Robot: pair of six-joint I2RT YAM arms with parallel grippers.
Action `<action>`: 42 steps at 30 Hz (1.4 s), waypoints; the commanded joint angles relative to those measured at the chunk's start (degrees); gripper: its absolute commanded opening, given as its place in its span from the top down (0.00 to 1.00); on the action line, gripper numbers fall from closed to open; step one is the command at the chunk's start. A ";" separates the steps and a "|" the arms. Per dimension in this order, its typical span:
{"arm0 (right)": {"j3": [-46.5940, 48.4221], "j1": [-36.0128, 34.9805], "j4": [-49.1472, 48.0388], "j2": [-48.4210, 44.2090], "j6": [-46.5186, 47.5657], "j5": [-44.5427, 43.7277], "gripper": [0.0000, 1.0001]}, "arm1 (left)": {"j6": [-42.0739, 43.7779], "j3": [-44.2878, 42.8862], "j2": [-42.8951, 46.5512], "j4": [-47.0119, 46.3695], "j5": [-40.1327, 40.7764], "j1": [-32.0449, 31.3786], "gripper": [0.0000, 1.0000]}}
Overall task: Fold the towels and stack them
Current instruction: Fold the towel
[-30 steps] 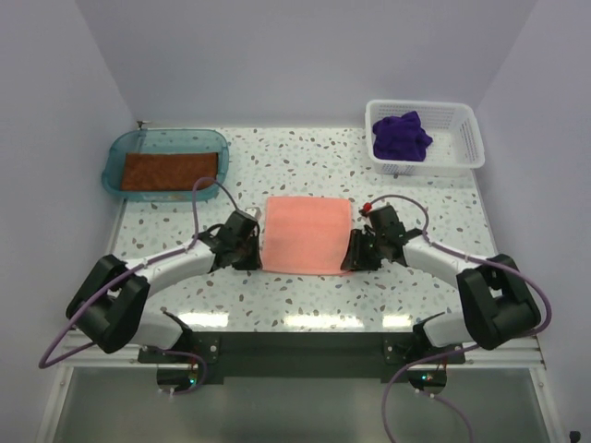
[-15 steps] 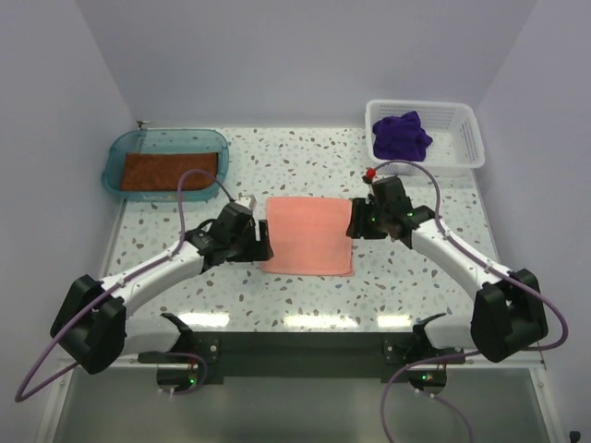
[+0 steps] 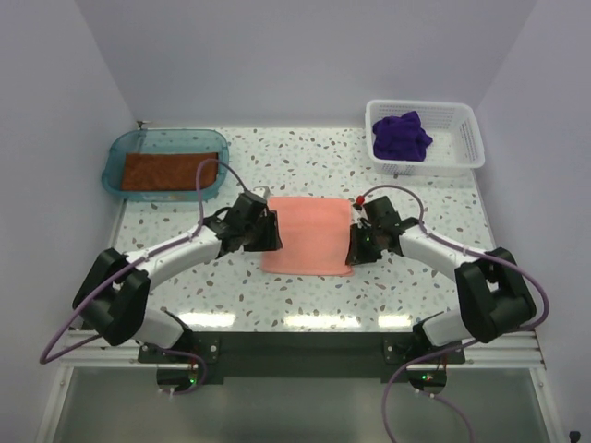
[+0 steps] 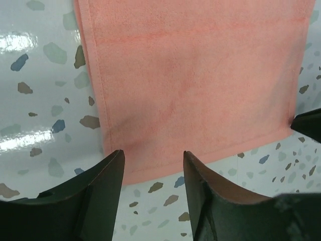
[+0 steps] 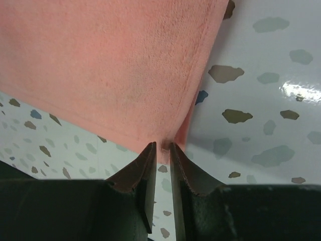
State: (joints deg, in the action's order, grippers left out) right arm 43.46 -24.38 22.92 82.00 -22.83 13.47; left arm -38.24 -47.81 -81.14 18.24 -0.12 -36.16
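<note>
Pink towel [image 3: 307, 235] lies spread, its corner pinched by the right hand [image 5: 161, 146].

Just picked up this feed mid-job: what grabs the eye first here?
The salmon pink towel lies flat mid-table with an arm at each side. The right gripper pinches one corner, and the left gripper is open at the opposite edge. A crumpled purple towel sits in the white basket at the far right, and a brown towel lies flat in the teal tray at the far left.
</note>
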 commanded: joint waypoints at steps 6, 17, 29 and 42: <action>-2.86 -0.14 -0.52 1.33 -0.81 -1.77 0.82 | 1.76 -5.62 -7.96 -5.67 6.00 -0.40 0.55; -3.12 -0.05 7.05 -2.01 1.21 -12.77 0.87 | -0.43 -0.19 -12.38 -7.78 5.22 -0.31 0.68; 6.35 0.56 9.25 -6.25 4.02 -8.38 0.62 | -0.26 -0.24 -0.51 -4.09 6.70 -0.23 0.44; 26.14 5.31 -5.15 15.28 7.89 -6.70 0.85 | 14.23 -25.04 -23.59 -9.01 0.38 6.63 0.59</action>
State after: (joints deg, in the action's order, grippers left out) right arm 66.46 -19.53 22.76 92.75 -16.58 5.80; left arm -29.47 -68.36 -99.66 10.35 2.22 -30.52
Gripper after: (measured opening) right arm 0.160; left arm 0.428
